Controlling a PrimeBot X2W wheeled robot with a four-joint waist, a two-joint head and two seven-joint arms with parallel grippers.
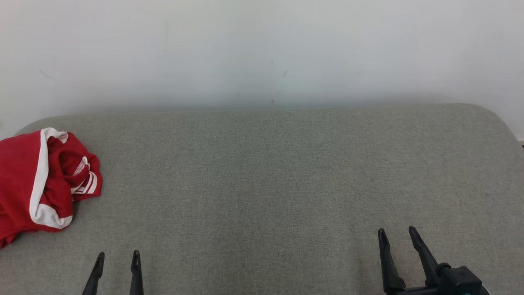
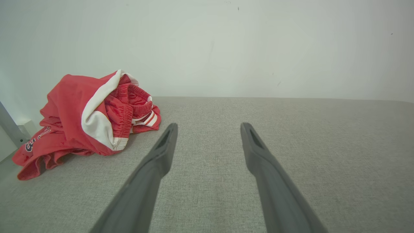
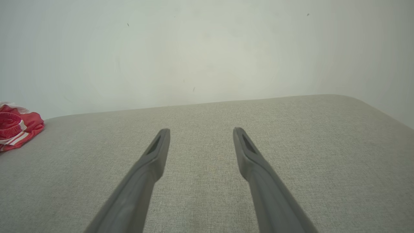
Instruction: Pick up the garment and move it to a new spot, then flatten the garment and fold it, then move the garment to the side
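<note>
The garment (image 1: 37, 180) is a red pair of shorts with white trim, crumpled in a heap at the far left of the grey fabric surface (image 1: 266, 172). In the left wrist view the garment (image 2: 87, 119) lies ahead and to the left of the fingers. The right wrist view catches just an edge of the garment (image 3: 16, 129) at its left border. My left gripper (image 1: 118, 256) stands open near the front edge, to the right of the heap and nearer me, holding nothing. Far to the right, my right gripper (image 1: 397, 232) is open and empty too.
A plain pale wall (image 1: 262, 49) rises right behind the grey surface. The surface rounds off at its back right corner (image 1: 495, 119). A grey metal bar (image 2: 9, 129) shows beyond the garment at the left.
</note>
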